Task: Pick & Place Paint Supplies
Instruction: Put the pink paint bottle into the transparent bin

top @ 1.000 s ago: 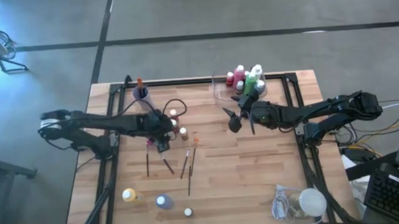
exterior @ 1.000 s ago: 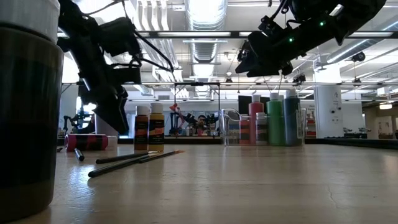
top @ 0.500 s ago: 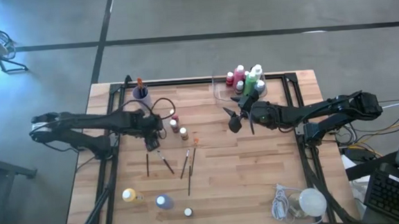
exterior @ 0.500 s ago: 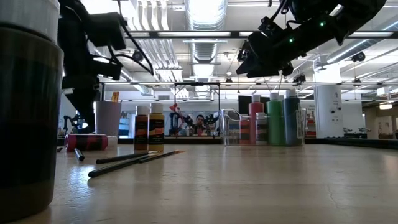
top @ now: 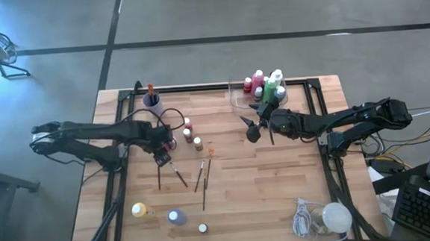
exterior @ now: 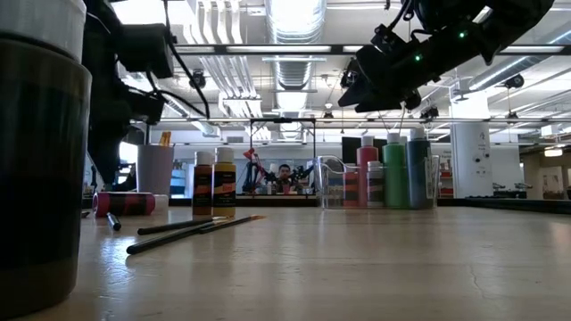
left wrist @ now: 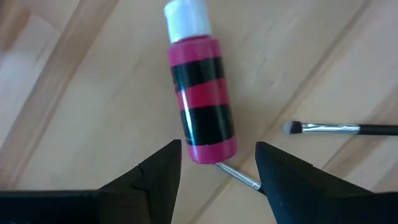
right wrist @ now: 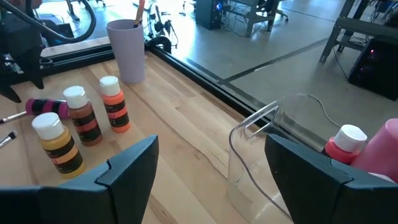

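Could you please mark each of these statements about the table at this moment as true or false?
1. The pink bottle lies on its side between the left gripper's open fingers. True.
2. The right gripper holds a green bottle. False: its fingers are open and empty.
3. A brush lies beside the pink bottle. True.
4. The clear tray is empty. False: several bottles stand in it.
5. The purple cup lies tipped over. False: it stands upright.
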